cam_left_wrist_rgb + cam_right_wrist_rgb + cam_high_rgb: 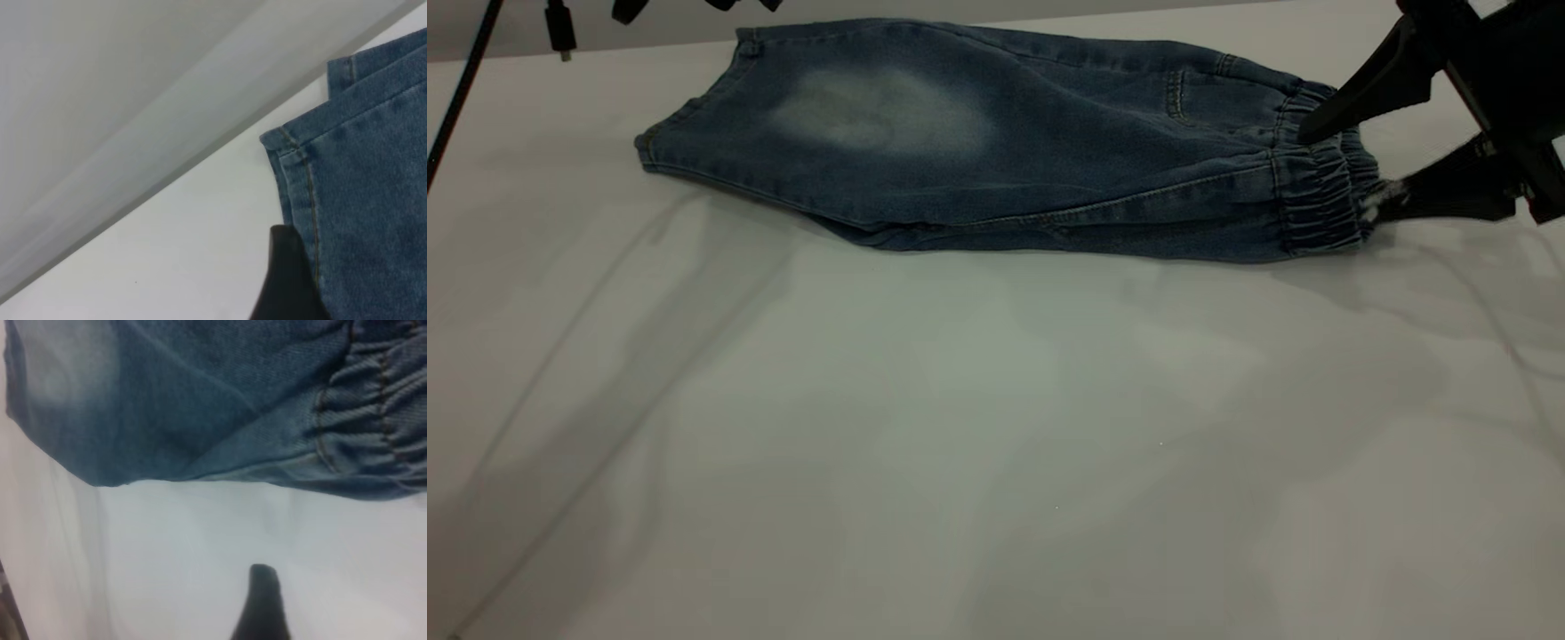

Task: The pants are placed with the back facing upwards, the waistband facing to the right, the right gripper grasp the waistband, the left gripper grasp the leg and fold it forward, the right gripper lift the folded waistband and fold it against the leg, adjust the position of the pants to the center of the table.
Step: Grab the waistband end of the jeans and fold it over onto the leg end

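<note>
Blue denim pants point(1005, 151) lie lengthwise along the far side of the white table point(960, 427), folded over on themselves. The elastic waistband point(1320, 200) points right and the leg hems point(685, 133) point left. My right gripper point(1347, 164) is open at the waistband's end, one finger over the gathered cloth and the other low beside it. In the right wrist view one finger point(261, 603) hovers over bare table near the waistband point(380, 407). My left gripper point(694, 7) hangs open above the leg end. In the left wrist view one of its fingers point(287, 280) sits beside the hem corner point(293, 143).
A dark cable point(463, 98) slants down at the far left, and a small black plug point(560, 31) dangles next to it. The table's far edge point(605, 44) runs just behind the pants. The broad white tabletop stretches in front of them.
</note>
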